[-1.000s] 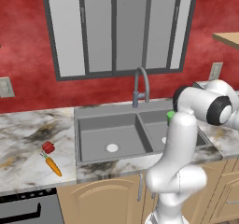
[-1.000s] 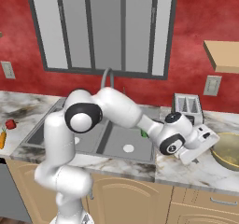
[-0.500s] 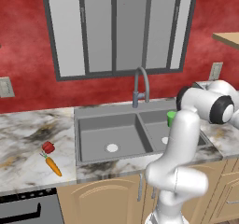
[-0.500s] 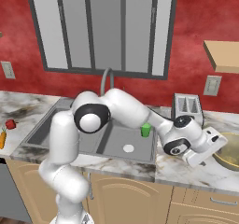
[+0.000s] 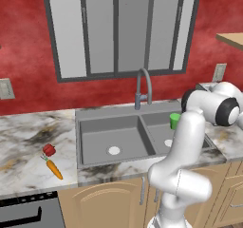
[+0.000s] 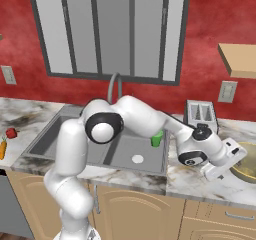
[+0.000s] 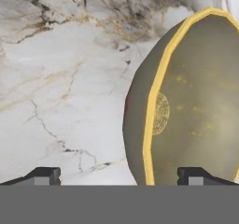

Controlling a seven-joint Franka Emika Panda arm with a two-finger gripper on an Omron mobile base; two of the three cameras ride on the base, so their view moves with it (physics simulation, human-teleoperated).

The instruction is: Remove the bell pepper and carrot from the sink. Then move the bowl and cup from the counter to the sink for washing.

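I see a home kitchen: a double sink (image 5: 116,139) with faucet (image 5: 144,87), marble counter (image 5: 26,146), wooden cabinets (image 6: 135,211), toaster (image 6: 201,115), red wall and window (image 5: 118,27).

Wall (image 5: 28,42): red, mottled plaster. Window (image 5: 118,30): dark grey frame, five tall pale panes. Outlets: pale plates, one at left (image 5: 5,88), one at right (image 6: 227,91). Cabinets (image 6: 140,209): light wood, arched doors. Shelf (image 6: 239,59): light wood, upper right. Toaster (image 6: 201,114): silver, two slots, against wall. Oven front (image 5: 28,213): dark, lower left.
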